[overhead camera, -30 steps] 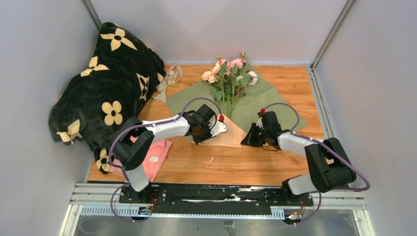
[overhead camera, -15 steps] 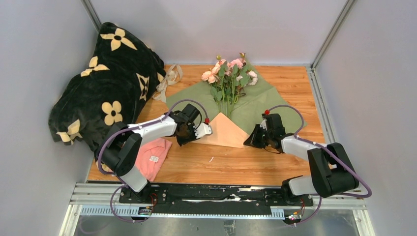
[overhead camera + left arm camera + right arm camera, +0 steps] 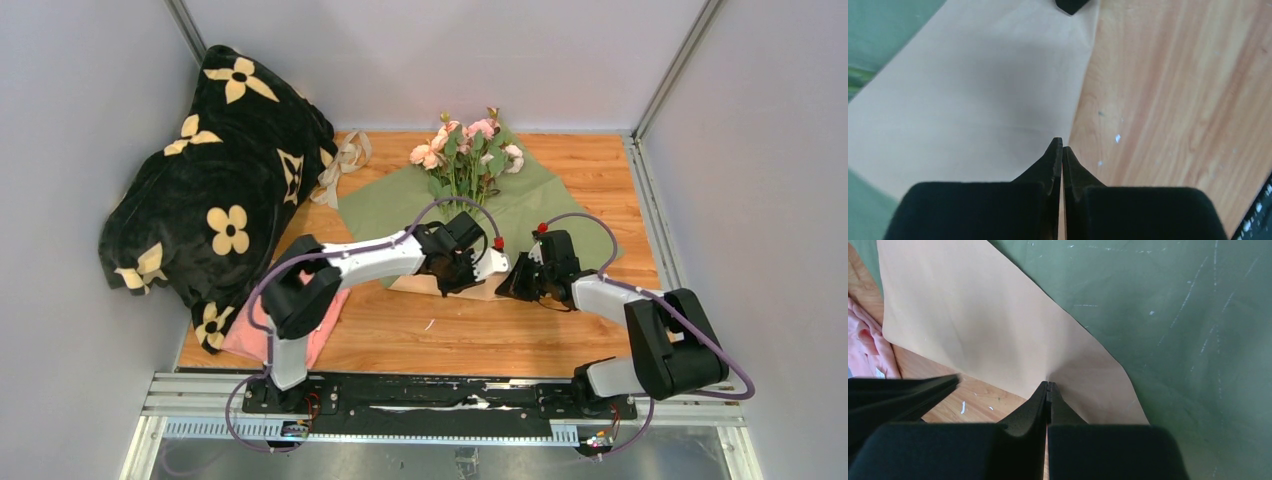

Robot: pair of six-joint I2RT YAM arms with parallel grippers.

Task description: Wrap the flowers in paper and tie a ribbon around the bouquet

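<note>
Though mostly olive, paper (image 3: 385, 205) peach-orange at fold

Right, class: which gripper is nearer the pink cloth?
Left. The left gripper is at the paper's near edge, right of the pink cloth; the right gripper lies further right, pinching the same peach fold.

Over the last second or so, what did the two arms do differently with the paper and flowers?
The left gripper swung left off the folded peach corner of the paper, then came right, beside the right gripper, and shut at that fold's edge; whether it pinches the paper is unclear. The right gripper kept its pinch on the paper. The flowers, ribbon and blanket did not move.
</note>
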